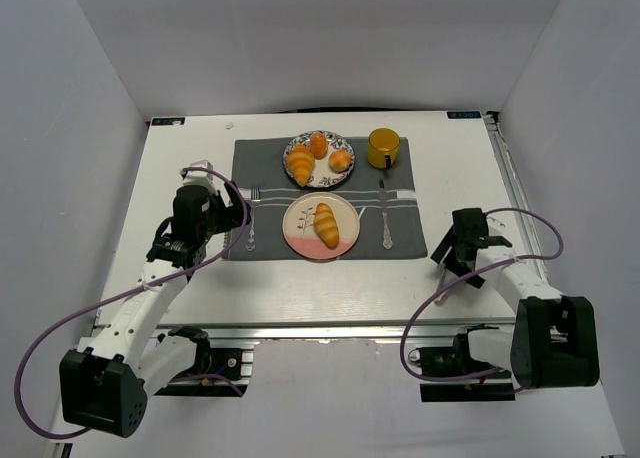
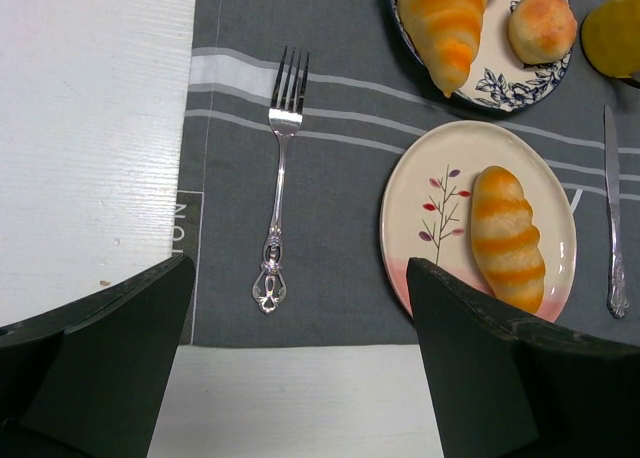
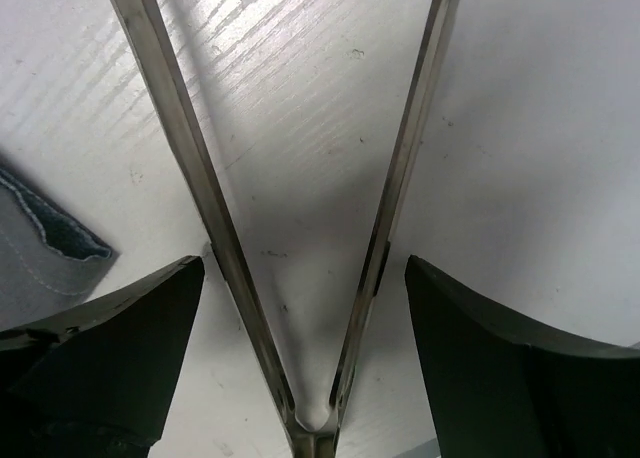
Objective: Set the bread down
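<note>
The bread (image 1: 326,225) is a small golden-yellow ridged roll lying on the pink-and-cream plate (image 1: 293,221) in the middle of the grey placemat (image 1: 265,168). The left wrist view shows the bread (image 2: 507,238) on this plate (image 2: 410,228), right of the fingers. My left gripper (image 1: 235,224) is open and empty above the mat's near left edge (image 2: 300,378). My right gripper (image 1: 456,244) is open, low over the white table right of the mat (image 3: 305,278). Metal tongs (image 3: 190,148) lie between its fingers, arms spread, not touching them.
A floral plate (image 1: 318,183) at the back of the mat holds a wide orange croissant (image 1: 300,164) and two round buns (image 1: 341,160). A yellow mug (image 1: 382,148) stands to its right. A fork (image 2: 278,188) lies left of the pink plate, a knife (image 1: 386,218) right.
</note>
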Controlling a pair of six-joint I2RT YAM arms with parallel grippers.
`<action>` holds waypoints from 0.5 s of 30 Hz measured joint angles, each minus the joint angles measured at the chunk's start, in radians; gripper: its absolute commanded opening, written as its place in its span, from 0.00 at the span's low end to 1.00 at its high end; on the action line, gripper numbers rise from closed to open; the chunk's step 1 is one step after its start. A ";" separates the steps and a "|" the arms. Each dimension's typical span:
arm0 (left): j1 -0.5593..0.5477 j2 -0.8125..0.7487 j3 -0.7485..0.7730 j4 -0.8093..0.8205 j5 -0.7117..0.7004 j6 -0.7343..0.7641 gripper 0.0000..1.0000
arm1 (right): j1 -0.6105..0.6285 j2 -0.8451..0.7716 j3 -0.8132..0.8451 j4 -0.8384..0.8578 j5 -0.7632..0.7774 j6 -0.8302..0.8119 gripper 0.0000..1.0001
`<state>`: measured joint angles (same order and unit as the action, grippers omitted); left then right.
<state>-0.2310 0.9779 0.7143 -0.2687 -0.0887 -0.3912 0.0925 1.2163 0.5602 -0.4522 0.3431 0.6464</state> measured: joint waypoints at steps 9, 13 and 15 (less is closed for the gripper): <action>0.000 0.021 0.000 0.002 0.000 0.007 0.98 | -0.001 -0.164 0.227 -0.127 -0.010 -0.066 0.89; 0.000 0.040 0.002 0.007 -0.001 0.010 0.98 | -0.001 -0.194 0.381 -0.127 -0.084 -0.116 0.89; 0.000 0.047 0.005 0.006 -0.005 0.009 0.98 | -0.001 -0.224 0.394 -0.086 -0.181 -0.134 0.89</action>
<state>-0.2310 1.0252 0.7197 -0.2626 -0.0937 -0.3824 0.0917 0.9924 0.9539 -0.5381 0.1619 0.5125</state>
